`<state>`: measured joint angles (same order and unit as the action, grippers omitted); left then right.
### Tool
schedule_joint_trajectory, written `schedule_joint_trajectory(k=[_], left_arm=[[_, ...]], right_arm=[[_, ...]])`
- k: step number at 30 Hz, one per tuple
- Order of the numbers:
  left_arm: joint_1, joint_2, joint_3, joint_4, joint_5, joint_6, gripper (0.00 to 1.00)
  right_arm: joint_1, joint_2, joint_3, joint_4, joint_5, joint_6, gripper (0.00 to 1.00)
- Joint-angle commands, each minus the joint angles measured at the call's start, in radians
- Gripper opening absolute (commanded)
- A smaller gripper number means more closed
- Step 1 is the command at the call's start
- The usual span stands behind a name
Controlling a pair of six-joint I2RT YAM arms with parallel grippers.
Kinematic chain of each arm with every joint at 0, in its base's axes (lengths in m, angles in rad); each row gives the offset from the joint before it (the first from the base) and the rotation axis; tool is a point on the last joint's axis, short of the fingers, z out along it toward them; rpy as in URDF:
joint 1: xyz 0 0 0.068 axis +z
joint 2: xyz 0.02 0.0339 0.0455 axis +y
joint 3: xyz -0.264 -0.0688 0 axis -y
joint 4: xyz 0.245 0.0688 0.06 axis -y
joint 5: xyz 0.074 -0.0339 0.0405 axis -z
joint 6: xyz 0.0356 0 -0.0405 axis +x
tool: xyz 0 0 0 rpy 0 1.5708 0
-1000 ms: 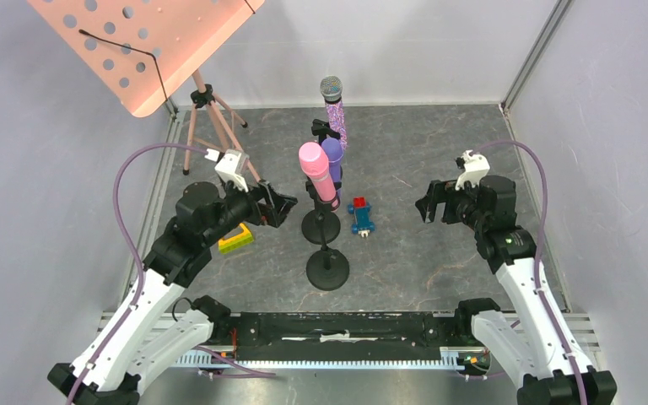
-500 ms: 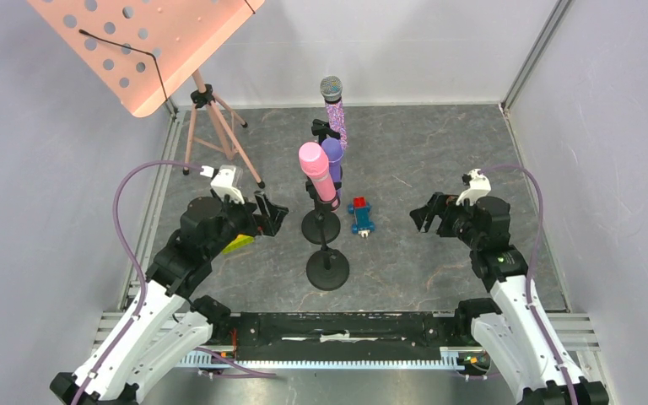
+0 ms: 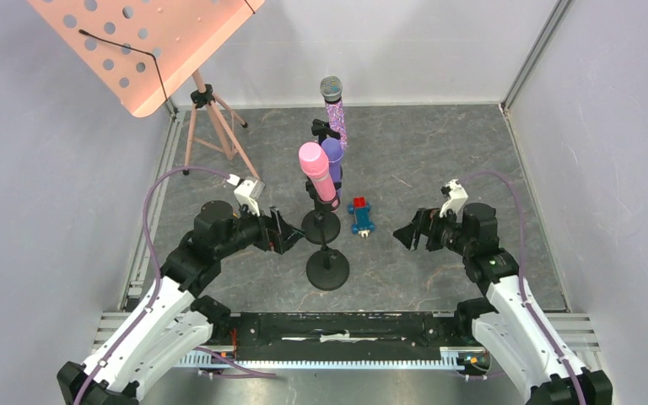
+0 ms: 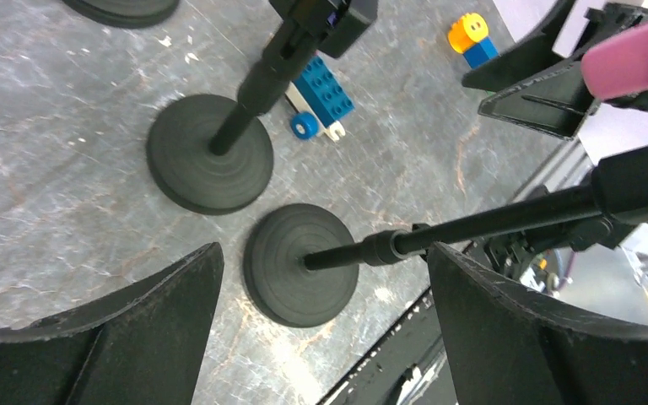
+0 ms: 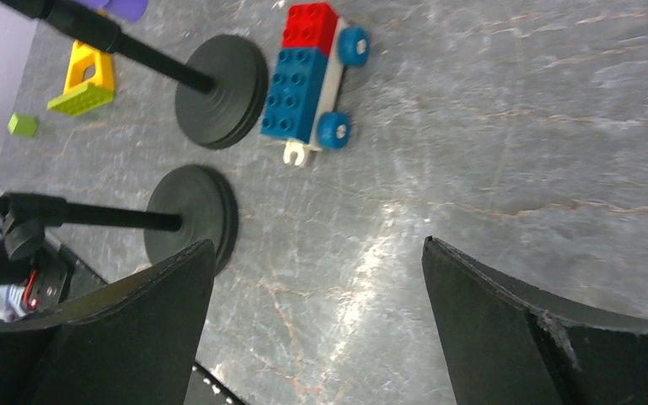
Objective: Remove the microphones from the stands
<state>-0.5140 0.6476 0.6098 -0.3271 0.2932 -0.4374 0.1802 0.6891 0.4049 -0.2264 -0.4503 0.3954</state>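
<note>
Holding nothing in left gripper (image 3: 285,233) or right gripper (image 3: 403,236), both gaping wide either side of near black stand (image 3: 327,270), lower centre. Clipped above it, mid-frame: pink microphone (image 3: 315,173). Best to pin stand with one, grip pink body, pull along its tilt, steering clear of purple microphone (image 3: 332,153) just behind.

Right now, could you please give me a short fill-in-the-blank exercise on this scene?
The left gripper and the right gripper are both ____ and hold nothing.
Counting the pink microphone, ____ microphones sit on stands.
The brick car carries a ____ block at one end of its blue body.
Missing words: open; three; red.
</note>
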Motion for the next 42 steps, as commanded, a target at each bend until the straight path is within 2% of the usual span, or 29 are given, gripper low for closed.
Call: schedule_joint_trajectory(k=[1,12,14,17,19,27,33,42], left_arm=[[-0.005,0.001,-0.022,0.059,0.125,-0.053,0.94],[-0.036,-0.015,-0.055,0.070,0.298,-0.069,0.90],[-0.063,-0.021,-0.057,0.061,0.280,-0.061,0.88],[-0.098,-0.036,-0.073,0.055,0.174,-0.059,0.88],[-0.120,-0.032,-0.090,0.112,0.115,-0.061,0.85],[-0.206,-0.014,-0.127,0.356,-0.066,-0.027,0.80],[-0.230,0.062,-0.068,0.373,-0.034,0.037,0.79],[-0.239,0.088,-0.075,0.415,-0.008,0.047,0.74]], right_arm=[[0.085,0.012,-0.007,0.056,-0.041,-0.002,0.98],[0.344,0.072,-0.137,0.390,0.015,0.282,0.97],[0.381,0.078,-0.169,0.455,0.034,0.342,0.97],[0.426,0.088,-0.209,0.541,0.060,0.414,0.96],[0.455,0.103,-0.224,0.576,0.081,0.440,0.95],[0.505,0.164,-0.208,0.573,0.127,0.476,0.92],[0.507,0.140,-0.232,0.577,0.184,0.530,0.91],[0.507,0.139,-0.201,0.532,0.199,0.545,0.89]])
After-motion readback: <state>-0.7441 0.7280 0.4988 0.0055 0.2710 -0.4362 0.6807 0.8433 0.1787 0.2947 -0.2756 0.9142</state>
